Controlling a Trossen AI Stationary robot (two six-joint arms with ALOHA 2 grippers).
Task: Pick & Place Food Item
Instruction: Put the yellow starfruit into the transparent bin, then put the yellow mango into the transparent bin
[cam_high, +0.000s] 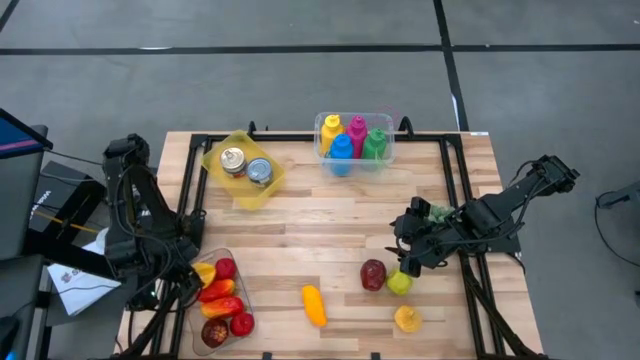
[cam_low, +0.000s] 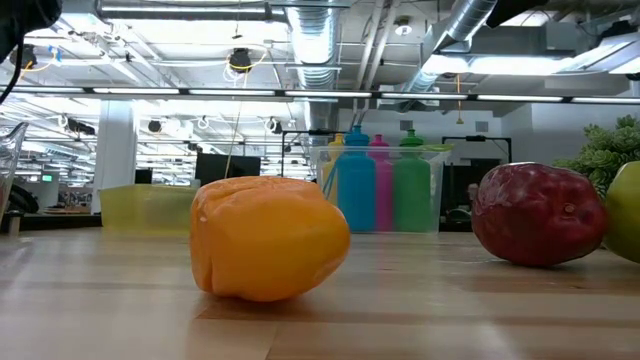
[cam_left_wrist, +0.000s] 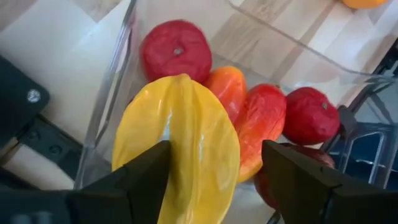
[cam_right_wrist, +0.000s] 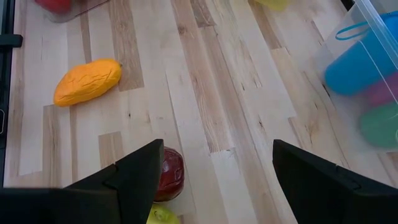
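The yellow pepper (cam_left_wrist: 177, 149) lies in the clear bin (cam_left_wrist: 118, 87) on the red and orange produce, directly between my left hand's (cam_left_wrist: 214, 180) spread, released fingers. My right hand (cam_right_wrist: 214, 177), also unclenched and empty, hangs over the desk (cam_right_wrist: 205, 81) high up and behind a dark red fruit (cam_right_wrist: 169, 174).

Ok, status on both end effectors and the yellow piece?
Left end effector open over clear bin, yellow food between fingers. Right end effector open high up and behind dark red fruit. Nothing blocking.

The wooden table (cam_high: 300, 225) carries a yellow tray (cam_high: 243, 170), two clear bins (cam_high: 354, 140), and loose fruit (cam_high: 314, 305)
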